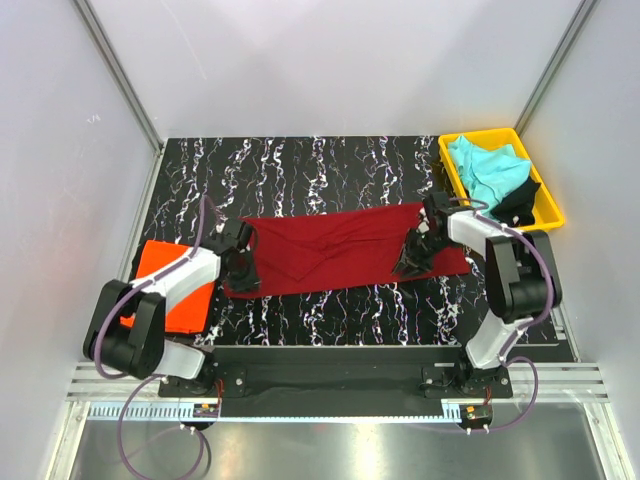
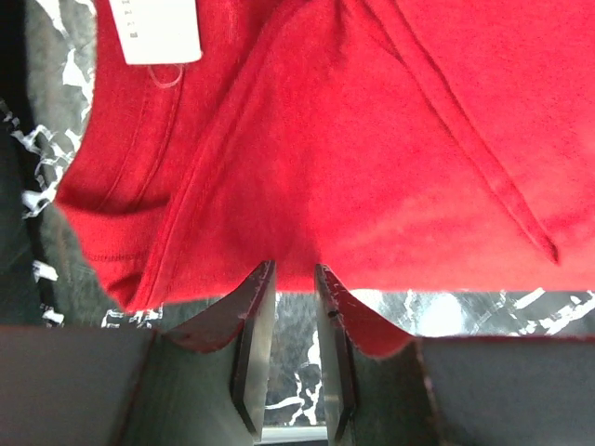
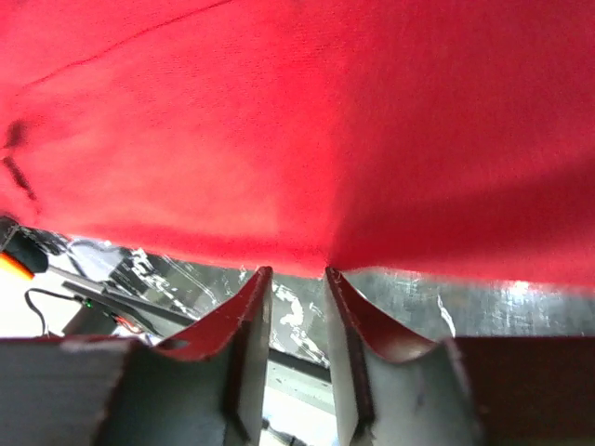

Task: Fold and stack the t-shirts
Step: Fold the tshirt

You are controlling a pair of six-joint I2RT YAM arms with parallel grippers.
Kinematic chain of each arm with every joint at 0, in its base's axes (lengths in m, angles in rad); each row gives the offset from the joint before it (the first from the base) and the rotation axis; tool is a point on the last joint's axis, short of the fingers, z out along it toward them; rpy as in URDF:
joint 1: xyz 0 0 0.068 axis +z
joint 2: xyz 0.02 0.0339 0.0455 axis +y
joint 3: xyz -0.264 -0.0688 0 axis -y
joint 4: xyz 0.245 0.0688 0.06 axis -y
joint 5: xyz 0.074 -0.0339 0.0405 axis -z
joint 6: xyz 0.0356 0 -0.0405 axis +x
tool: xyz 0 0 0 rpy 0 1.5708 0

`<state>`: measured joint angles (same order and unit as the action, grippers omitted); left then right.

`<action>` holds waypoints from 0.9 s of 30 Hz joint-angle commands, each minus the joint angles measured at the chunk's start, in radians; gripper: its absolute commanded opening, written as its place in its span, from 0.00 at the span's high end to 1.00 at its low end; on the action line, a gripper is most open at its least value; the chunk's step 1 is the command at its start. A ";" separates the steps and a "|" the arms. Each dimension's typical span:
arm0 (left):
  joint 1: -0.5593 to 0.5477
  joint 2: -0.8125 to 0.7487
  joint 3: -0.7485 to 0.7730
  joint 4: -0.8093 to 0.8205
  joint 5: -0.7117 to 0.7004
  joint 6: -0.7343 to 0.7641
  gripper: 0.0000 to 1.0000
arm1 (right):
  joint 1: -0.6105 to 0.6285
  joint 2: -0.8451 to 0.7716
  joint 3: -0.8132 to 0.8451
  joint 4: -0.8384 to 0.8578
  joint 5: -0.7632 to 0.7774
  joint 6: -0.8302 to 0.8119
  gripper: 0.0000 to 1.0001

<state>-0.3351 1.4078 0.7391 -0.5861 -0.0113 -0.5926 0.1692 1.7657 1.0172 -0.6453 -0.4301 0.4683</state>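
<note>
The dark red t-shirt (image 1: 340,245) lies as a long folded band across the middle of the table. My left gripper (image 1: 243,270) is at its near left edge. In the left wrist view my left gripper (image 2: 293,268) is slightly open at the edge of the red cloth (image 2: 372,139), below the white neck label (image 2: 156,28). My right gripper (image 1: 412,262) is at the near right edge. In the right wrist view my right gripper (image 3: 297,271) is slightly open at the edge of the cloth. The orange t-shirt (image 1: 170,285) lies folded at the left, under the left arm.
A yellow tray (image 1: 480,135) stands at the back right and holds the turquoise t-shirt (image 1: 485,165) and the black t-shirt (image 1: 518,200). White walls close in the table on three sides. The arm bases sit at the near edge.
</note>
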 commanded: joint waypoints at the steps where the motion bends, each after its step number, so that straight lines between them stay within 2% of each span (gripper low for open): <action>1: -0.013 -0.099 0.006 0.000 -0.015 -0.022 0.71 | 0.003 -0.106 0.021 -0.042 0.062 -0.003 0.63; 6: -0.013 -0.194 0.016 0.014 -0.081 -0.053 0.71 | 0.000 -0.007 0.089 -0.040 0.042 -0.042 0.57; 10: -0.013 -0.155 0.040 0.019 -0.107 -0.052 0.71 | -0.034 0.040 0.058 -0.033 0.071 -0.045 0.56; 15: -0.013 -0.109 0.008 0.057 -0.192 -0.047 0.72 | -0.042 0.041 0.038 -0.046 0.149 -0.068 0.47; 19: -0.012 -0.154 0.057 0.048 -0.214 -0.009 0.72 | -0.042 0.005 0.064 -0.089 0.206 -0.083 0.44; 23: -0.010 -0.208 0.132 0.020 -0.220 -0.006 0.58 | -0.042 -0.080 0.092 -0.137 0.255 -0.102 0.37; 27: -0.010 -0.173 0.177 0.019 -0.109 -0.041 0.48 | -0.042 -0.150 0.127 -0.152 0.241 -0.102 0.29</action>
<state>-0.3466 1.2293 0.8631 -0.5945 -0.1772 -0.6155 0.1287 1.6978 1.0843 -0.7662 -0.2386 0.3935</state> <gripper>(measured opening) 0.507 0.687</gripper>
